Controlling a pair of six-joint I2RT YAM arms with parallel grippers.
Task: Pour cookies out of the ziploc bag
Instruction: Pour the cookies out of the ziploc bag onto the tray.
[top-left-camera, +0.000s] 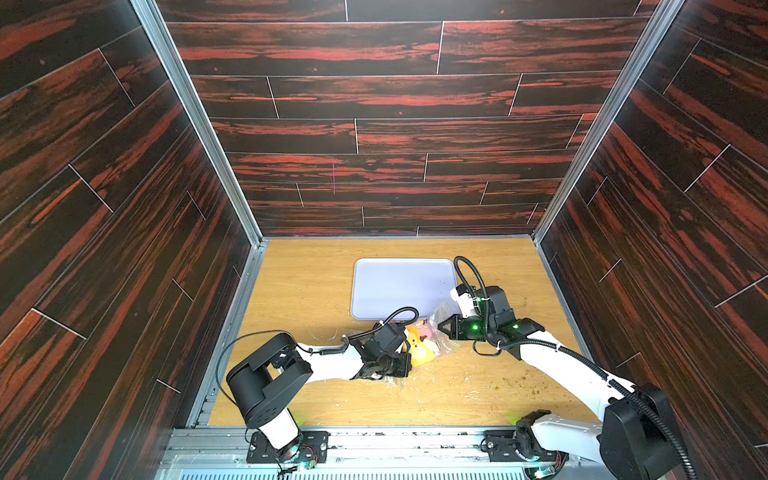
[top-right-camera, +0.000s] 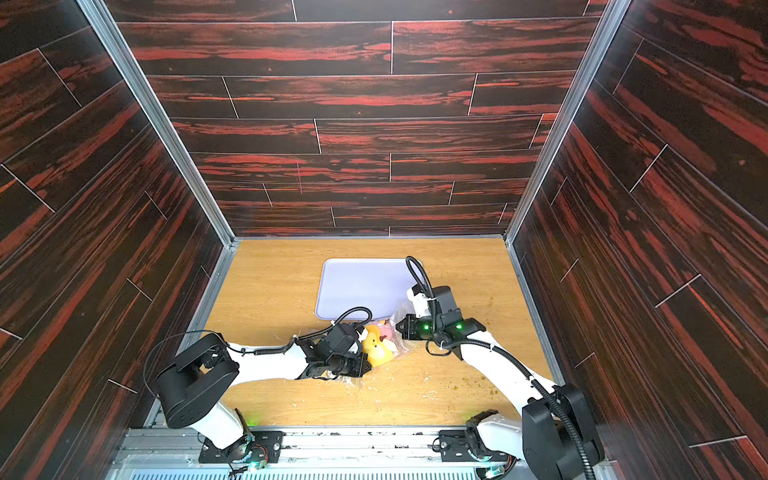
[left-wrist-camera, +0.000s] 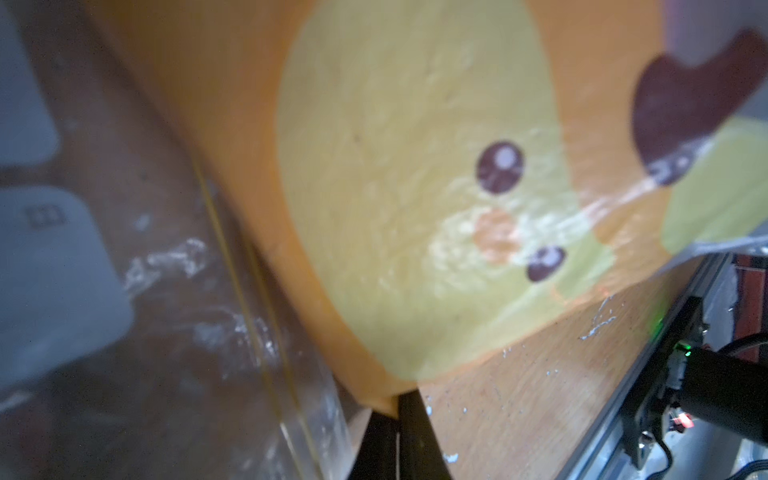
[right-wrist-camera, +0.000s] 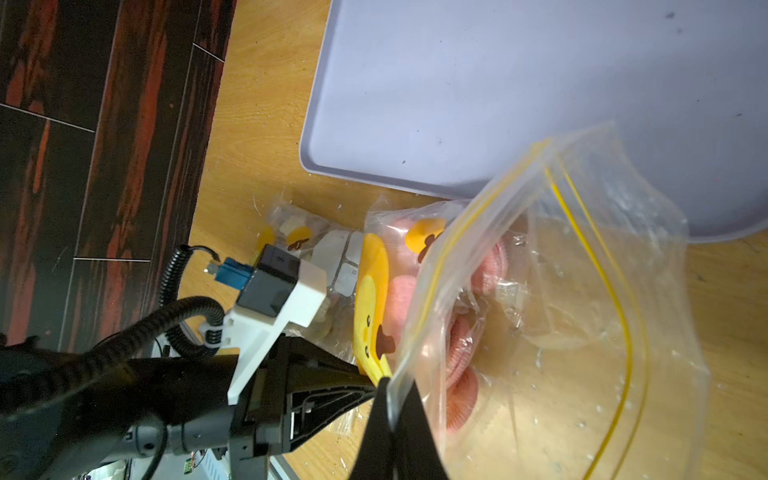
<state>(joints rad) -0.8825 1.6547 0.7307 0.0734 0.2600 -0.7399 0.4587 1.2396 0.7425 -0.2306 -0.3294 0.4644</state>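
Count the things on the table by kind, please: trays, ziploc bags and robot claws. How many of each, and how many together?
Tray: 1
Ziploc bags: 2
Claws: 2 (left claw, right claw), both shut, the right at a bag's mouth edge, the left at the duck-face corner
Total: 5

Clear ziploc bags (right-wrist-camera: 602, 332) with yellow zip lines; pink ribbed cookies (right-wrist-camera: 461, 399); yellow, orange-bordered duck-face packet (left-wrist-camera: 415, 187); lavender tray (right-wrist-camera: 498, 83); light wood-grain table (right-wrist-camera: 257, 158).
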